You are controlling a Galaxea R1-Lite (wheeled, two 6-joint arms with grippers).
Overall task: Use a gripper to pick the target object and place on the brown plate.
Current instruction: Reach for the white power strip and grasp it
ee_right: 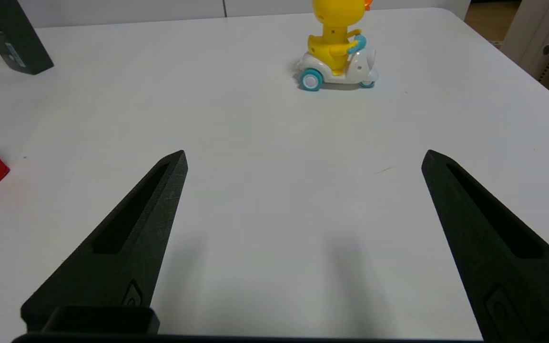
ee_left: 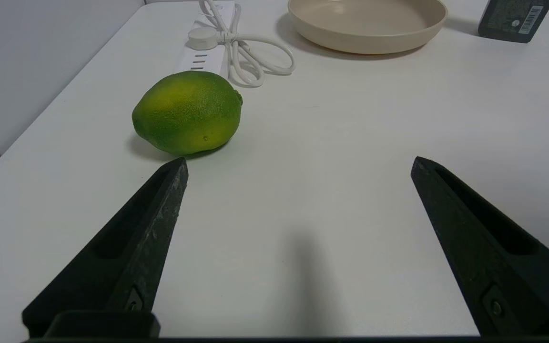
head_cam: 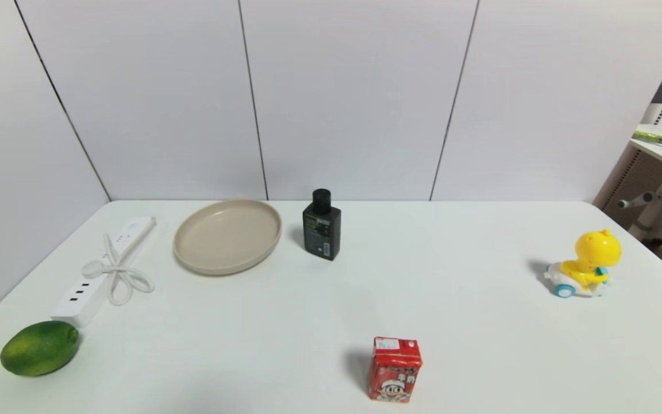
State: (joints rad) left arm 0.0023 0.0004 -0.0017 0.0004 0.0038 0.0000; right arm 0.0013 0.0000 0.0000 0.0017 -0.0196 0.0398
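Observation:
The white power strip (head_cam: 101, 270) lies at the far left of the table with its looped white cord (head_cam: 121, 276) on top; it also shows in the left wrist view (ee_left: 205, 57). The beige-tan plate (head_cam: 227, 236) sits just to its right, empty, and shows in the left wrist view (ee_left: 367, 24). Neither arm shows in the head view. My left gripper (ee_left: 298, 162) is open and empty above bare table, short of the lime. My right gripper (ee_right: 303, 155) is open and empty over bare table on the right side.
A green lime (head_cam: 39, 347) lies at the near end of the power strip, close to my left gripper (ee_left: 188, 112). A dark bottle (head_cam: 322, 227) stands right of the plate. A red juice carton (head_cam: 394, 369) stands front centre. A yellow toy scooter (head_cam: 587, 264) is at right.

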